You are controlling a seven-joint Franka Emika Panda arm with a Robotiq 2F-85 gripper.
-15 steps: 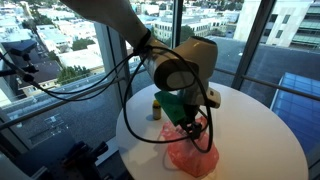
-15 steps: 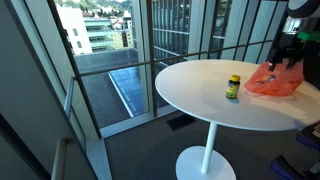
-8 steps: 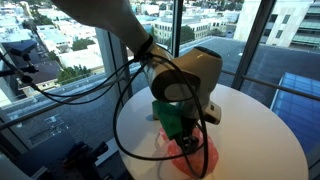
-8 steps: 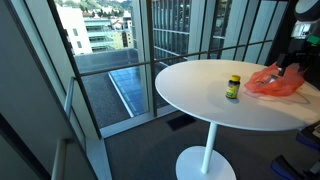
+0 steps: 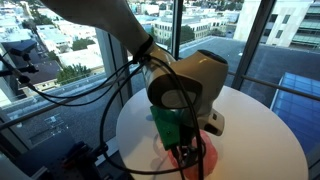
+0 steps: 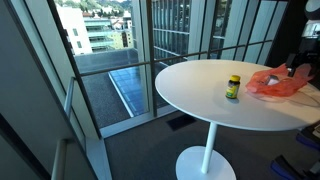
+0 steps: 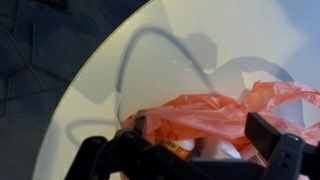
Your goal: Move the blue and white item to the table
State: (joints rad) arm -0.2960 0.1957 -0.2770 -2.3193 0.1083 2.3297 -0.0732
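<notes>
The tool (image 7: 190, 152) is hanging, jaws spread wide, just above the red plastic bag (image 7: 235, 108) lying on the round white desk (image 7: 200, 40).

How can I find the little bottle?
Find the big round white table by the tall windows. A small bottle stands upright on it, apart from the crumpled red bag. Only it has a yellow cap.
</notes>
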